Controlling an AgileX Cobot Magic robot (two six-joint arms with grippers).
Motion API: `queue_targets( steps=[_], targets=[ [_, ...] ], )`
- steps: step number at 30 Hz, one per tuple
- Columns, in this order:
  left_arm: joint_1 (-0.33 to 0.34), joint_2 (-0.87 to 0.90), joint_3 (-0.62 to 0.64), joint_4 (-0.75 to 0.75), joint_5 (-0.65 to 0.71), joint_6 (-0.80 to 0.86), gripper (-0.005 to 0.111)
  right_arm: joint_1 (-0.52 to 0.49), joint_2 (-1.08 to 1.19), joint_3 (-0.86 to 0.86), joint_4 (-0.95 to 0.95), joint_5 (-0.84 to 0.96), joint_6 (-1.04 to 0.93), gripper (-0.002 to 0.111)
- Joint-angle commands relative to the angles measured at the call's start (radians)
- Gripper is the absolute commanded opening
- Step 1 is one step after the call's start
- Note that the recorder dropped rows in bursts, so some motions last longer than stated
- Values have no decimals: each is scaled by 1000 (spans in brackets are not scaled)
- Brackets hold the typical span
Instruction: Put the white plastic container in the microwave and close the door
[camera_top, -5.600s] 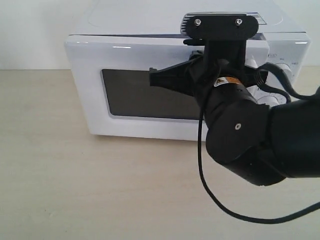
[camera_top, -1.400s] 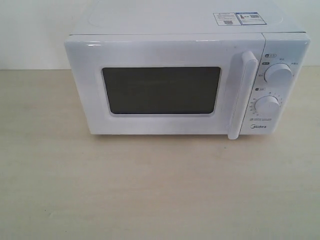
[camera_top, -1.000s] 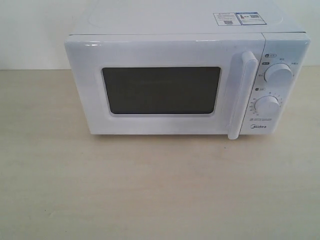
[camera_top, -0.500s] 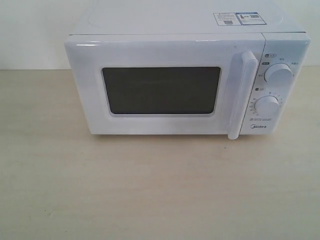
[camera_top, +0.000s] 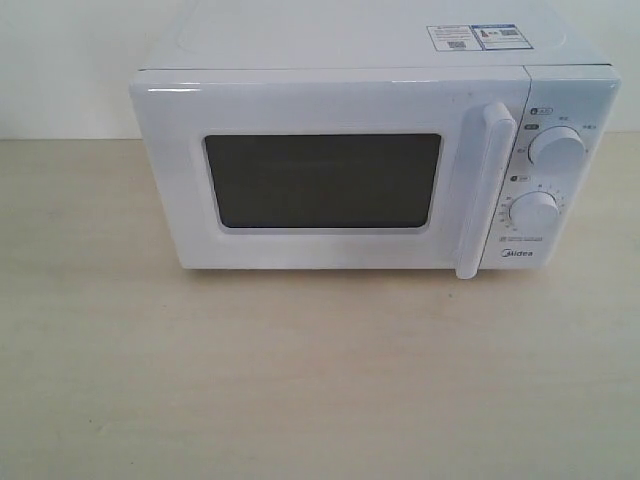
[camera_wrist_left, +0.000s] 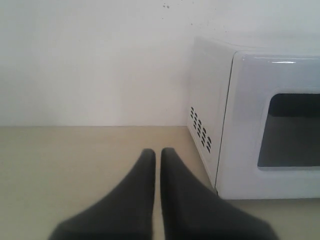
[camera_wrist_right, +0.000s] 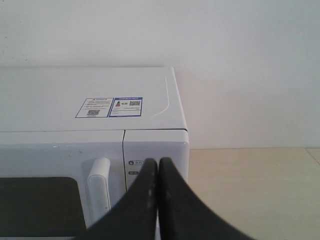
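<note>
Pale wooden table runs back to a plain white wall, and the microwave sits at the far middle of it, facing me. Its door lies flush with the front, the handle upright just left of the two dials. I cannot find the container in any view: the table holds nothing but the oven, and the window is too dark to see through. With the door closed and the box nowhere outside, I judge that it is inside and that both steps of the job are done. What the next move calls for, as I read it, is only parking the arms clear of the oven; if I wanted proof, I would have to hook the handle and swing the door open toward the left. Neither arm shows in the exterior view. The left gripper hangs over bare table off the oven's left side, near the vents, its fingers drawn together to a hairline gap and holding nothing. The right gripper faces the oven's right end below the stickers, its fingers pressed together, empty, and I judge it is touching nothing.
</note>
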Motion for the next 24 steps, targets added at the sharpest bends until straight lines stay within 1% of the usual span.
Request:
queue_targets(
  steps=[1, 20, 23, 24],
  targets=[
    [5, -6, 4, 6, 9, -13, 4, 3, -4, 5, -1, -3, -2, 0],
    [5, -6, 4, 6, 9, -13, 4, -4, -16, 5, -7, -3, -14, 0],
    [5, -6, 4, 6, 9, -13, 4, -20, -16, 5, -13, -3, -15, 0],
    [5, -6, 4, 6, 9, -13, 4, -66, -16, 5, 0, -3, 54, 0]
  ],
)
